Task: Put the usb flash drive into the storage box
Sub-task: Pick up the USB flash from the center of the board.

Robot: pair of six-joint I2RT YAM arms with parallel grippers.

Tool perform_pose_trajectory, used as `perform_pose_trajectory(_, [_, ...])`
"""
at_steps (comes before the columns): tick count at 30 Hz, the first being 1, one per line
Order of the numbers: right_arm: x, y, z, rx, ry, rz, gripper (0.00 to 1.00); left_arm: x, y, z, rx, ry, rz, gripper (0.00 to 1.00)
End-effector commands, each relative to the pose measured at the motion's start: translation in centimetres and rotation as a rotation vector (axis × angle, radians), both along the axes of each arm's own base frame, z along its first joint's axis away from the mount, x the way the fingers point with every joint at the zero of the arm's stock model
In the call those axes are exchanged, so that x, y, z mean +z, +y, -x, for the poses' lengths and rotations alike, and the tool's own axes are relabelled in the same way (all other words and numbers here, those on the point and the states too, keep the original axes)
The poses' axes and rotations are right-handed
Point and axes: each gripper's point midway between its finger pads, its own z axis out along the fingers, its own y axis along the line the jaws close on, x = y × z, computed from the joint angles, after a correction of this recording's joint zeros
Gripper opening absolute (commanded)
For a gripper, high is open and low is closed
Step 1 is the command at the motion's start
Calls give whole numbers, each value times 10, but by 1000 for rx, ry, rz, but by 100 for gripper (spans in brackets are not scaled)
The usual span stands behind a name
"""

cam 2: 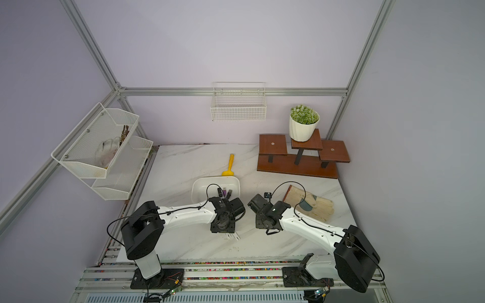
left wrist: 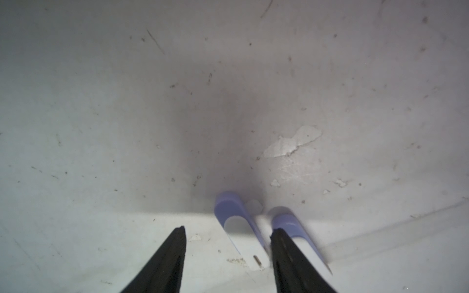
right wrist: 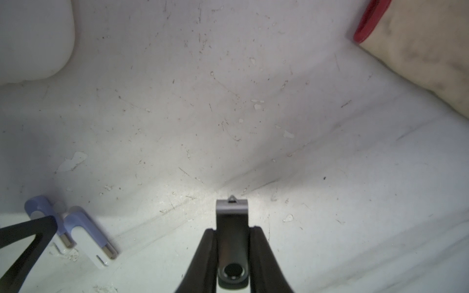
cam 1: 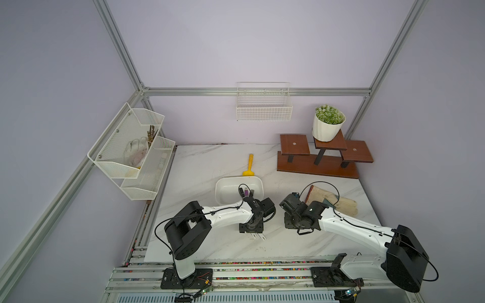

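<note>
Black swivel USB flash drive (right wrist: 232,248) with a grey metal end: clenched in the right gripper (right wrist: 233,229), low over the white marbled table (cam 1: 199,168). It sits just right of centre in both top views, outside the shallow white plastic storage box (cam 1: 225,190) at mid-frame.

Left gripper (left wrist: 228,229): jaws stand apart, straddling one lilac-and-white flash drive (left wrist: 236,220). A second lilac-and-white drive (left wrist: 289,220) lies just beside one finger.

Step judged: transfer pending. The next move calls for a lift, a carry over the box's near rim, then release.
</note>
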Motion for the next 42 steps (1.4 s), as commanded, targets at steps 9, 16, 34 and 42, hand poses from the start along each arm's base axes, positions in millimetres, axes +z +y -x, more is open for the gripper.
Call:
perform_pose_trajectory(9, [0, -4, 0, 1, -5, 6, 0, -3, -9, 0, -19, 9, -17, 57])
perform_pose_trajectory(16, [-1, -3, 0, 3, -2, 6, 0, -2, -4, 4, -19, 18, -28, 47])
perform_pose_trajectory(34, [-2, -2, 0, 9, 2, 5, 0, -6, 1, 15, -13, 38, -32, 39])
perform_pose_trajectory(42, [-3, -1, 0, 11, 7, 6, 0, -8, 0, 17, -13, 41, -27, 34])
